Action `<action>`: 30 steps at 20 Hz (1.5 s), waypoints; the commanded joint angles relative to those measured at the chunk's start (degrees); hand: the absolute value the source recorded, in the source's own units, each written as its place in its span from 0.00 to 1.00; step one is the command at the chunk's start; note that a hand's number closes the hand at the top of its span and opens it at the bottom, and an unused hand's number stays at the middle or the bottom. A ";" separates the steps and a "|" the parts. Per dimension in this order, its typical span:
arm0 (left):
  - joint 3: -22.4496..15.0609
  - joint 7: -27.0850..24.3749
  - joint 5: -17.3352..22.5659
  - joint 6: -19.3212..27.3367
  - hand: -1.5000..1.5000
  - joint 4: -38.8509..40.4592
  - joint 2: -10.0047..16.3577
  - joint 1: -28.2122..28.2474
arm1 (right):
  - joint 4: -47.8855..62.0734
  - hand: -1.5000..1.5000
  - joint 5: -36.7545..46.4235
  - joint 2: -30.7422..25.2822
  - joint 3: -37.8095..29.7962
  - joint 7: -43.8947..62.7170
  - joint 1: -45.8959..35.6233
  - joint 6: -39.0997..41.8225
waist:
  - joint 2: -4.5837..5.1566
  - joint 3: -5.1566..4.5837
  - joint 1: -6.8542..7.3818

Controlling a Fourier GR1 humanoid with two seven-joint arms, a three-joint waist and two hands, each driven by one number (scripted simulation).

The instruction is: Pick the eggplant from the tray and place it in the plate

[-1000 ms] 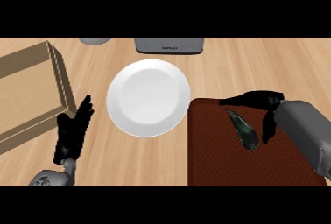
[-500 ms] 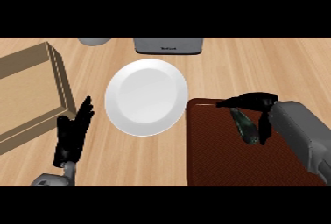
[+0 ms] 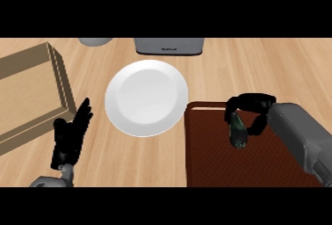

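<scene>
**A:** What has changed in the last second?

**B:** Little, but it matters. The right hand (image 3: 250, 104) has edged toward the middle of the worktop (image 3: 259, 66) and settled over the far end of the eggplant (image 3: 239, 134). Its fingers now curl round that end, with the thumb down the right flank. The eggplant itself has turned slightly, its near end swinging left.

**A:** So where does it lie?

**B:** Flat on the brown tray (image 3: 214, 167) at the worktop's near right corner, in the tray's far half. By the look of it the grasp is closing and the lift has not begun. The white plate (image 3: 146, 96) lies just beside the tray, toward the worktop's middle, with nothing on it.

**A:** And its heading?

**B:** The long axis runs far to near, with the near end tilted slightly toward the right edge. Which end carries the stem cannot be told.

**A:** The other hand?

**B:** The left hand (image 3: 68, 140) rests by the near edge, toward the left, fingers straight and pressed together, holding nothing.
</scene>
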 commanded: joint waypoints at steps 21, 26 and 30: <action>-1.28 0.52 -2.02 -1.55 0.50 3.42 -2.28 -3.48 | 0.65 1.00 -5.39 23.59 -16.26 63.94 -21.33 -46.64 | -1.34 -0.28 4.40; -2.01 1.56 -2.10 -2.40 0.50 3.32 -2.21 -4.33 | 1.50 1.00 -0.36 23.66 -12.58 82.48 -28.34 -57.35 | -1.23 -0.41 5.76; -2.35 1.19 -2.13 -3.10 0.50 4.41 -2.52 -5.59 | 2.94 1.00 2.05 23.68 -8.56 97.58 -30.76 -60.62 | -0.01 -0.39 7.36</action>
